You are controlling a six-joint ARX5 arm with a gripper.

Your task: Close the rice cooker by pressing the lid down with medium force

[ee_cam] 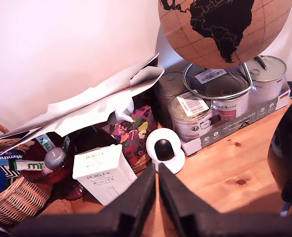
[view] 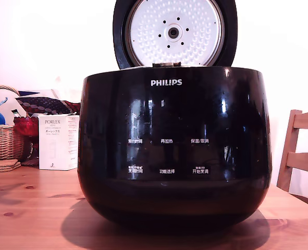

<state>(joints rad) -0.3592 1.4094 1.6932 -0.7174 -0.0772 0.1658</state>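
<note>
Glossy black, the rice cooker (view: 174,148) stood mid-worktop (view: 28,208) with the lid (view: 174,32) raised upright at its far rim. The claw (ee_cam: 157,197), fingers pressed together and empty, faced clutter instead; which way the lid lay from it could not be told.

A wooden table (view: 34,208) carries the rice cooker (view: 174,151), a white box (view: 58,141) and a basket (view: 2,140).

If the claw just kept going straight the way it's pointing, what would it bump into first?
Probably the small white round camera on the wooden table: the shut claw points at it, with the white Porlex box just beside. Depth is hard to judge.
</note>
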